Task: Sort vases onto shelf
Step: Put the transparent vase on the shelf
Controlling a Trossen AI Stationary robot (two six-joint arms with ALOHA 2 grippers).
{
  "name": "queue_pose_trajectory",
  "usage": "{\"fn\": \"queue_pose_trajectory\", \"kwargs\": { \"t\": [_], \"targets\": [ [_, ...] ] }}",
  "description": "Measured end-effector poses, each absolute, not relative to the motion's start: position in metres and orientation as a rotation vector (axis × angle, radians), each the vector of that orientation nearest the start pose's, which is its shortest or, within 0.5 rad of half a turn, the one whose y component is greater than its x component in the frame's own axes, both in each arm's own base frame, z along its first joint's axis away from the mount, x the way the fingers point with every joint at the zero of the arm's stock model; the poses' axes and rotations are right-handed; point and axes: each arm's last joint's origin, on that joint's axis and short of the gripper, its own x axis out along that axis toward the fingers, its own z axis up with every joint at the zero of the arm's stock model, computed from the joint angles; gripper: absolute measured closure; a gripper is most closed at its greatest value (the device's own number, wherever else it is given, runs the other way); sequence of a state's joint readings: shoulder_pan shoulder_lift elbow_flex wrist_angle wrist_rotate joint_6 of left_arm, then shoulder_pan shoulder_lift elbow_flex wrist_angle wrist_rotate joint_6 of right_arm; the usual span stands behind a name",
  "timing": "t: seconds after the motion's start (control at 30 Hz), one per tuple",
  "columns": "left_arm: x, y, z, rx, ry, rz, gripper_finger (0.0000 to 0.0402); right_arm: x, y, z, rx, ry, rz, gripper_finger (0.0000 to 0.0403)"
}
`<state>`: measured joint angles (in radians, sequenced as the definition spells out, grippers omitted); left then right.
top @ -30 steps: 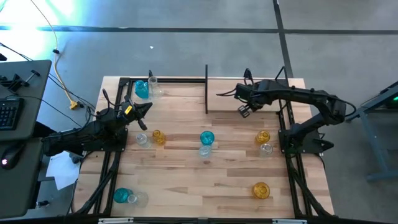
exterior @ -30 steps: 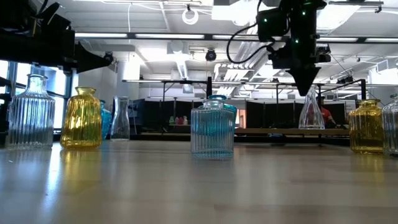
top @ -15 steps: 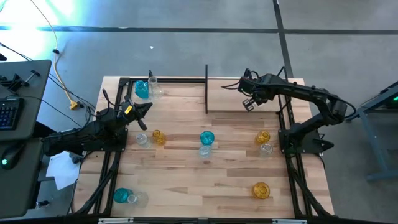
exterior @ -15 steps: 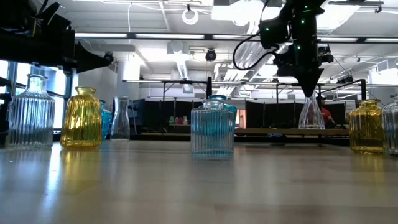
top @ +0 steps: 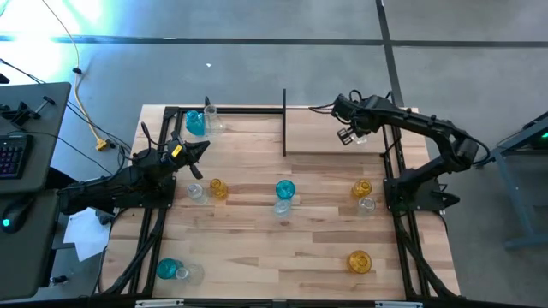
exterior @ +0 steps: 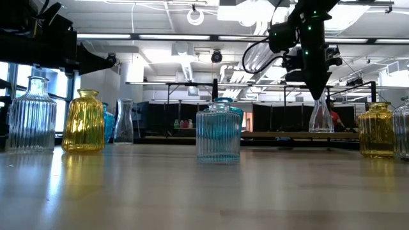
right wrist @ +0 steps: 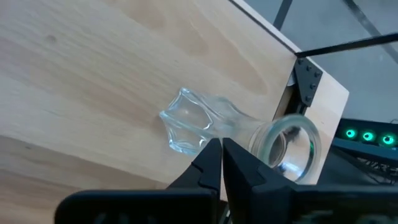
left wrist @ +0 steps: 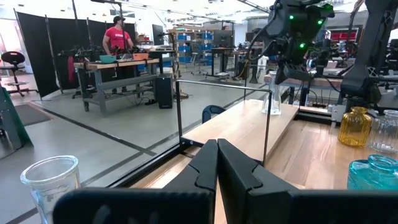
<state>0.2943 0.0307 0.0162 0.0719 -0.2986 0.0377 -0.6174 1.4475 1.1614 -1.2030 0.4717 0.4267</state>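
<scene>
- The right claw (top: pixel 346 137) is up over the right part of the shelf (top: pixel 317 137), near the far right corner of the table (top: pixel 300 248).
- A clear vase (right wrist: pixel 230 127) stands on the shelf just under and beside that claw.
- In the right wrist view the two dark fingers (right wrist: pixel 208 163) are pressed together with no gap, and the vase sits just past their tips. The claw is closed and holds nothing.
- In the low view the same clear vase (exterior: pixel 320 116) stands upright, and the claw's tip is right above its neck.
- The left claw (top: pixel 202 148) waits over the left side of the table. Its fingers (left wrist: pixel 205 165) are closed too, with nothing in them.
- A teal vase (top: pixel 194 123) and a clear one (top: pixel 211 114) stand at the far left corner of the table.
- The other vases are on the table, not on the shelf.
- A clear vase (top: pixel 196 192) and a yellow vase (top: pixel 217 188) stand side by side, near the left claw.
- A teal vase (top: pixel 285 189) is in the middle, with a clear one (top: pixel 282 206) touching it.
- A yellow vase (top: pixel 362 188) and a clear one (top: pixel 366 205) are on the right.
- One more yellow vase (top: pixel 359 261) is near the front right.
- A teal vase (top: pixel 168 269) and a clear one (top: pixel 189 273) are at the front left.
</scene>
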Motion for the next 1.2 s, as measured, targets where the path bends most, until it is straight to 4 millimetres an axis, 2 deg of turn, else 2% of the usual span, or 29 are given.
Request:
{"fn": "queue_pose_trajectory", "kwargs": {
  "t": [0.17,0.27,0.5,0.77,1.2],
  "targets": [
    [0.091,0.036,0.174,0.037,-0.047,0.594,0.0401,0.193,-0.159,0.261,0.400,1.333,-1.187,0.0403],
    [0.091,0.036,0.173,0.037,-0.047,0.593,0.0401,0.194,-0.158,0.264,0.409,1.347,-1.119,0.0403],
    [0.091,0.036,0.173,0.037,-0.047,0.594,0.0401,0.194,-0.147,0.269,0.518,1.411,-1.038,0.0403],
    [0.091,0.036,0.174,0.037,-0.047,0.593,0.0401,0.190,-0.146,0.261,0.480,1.427,-1.121,0.0403],
    [0.091,0.036,0.173,0.037,-0.047,0.594,0.0401,0.181,-0.164,0.261,0.438,1.383,-1.240,0.0403]
  ]
}}
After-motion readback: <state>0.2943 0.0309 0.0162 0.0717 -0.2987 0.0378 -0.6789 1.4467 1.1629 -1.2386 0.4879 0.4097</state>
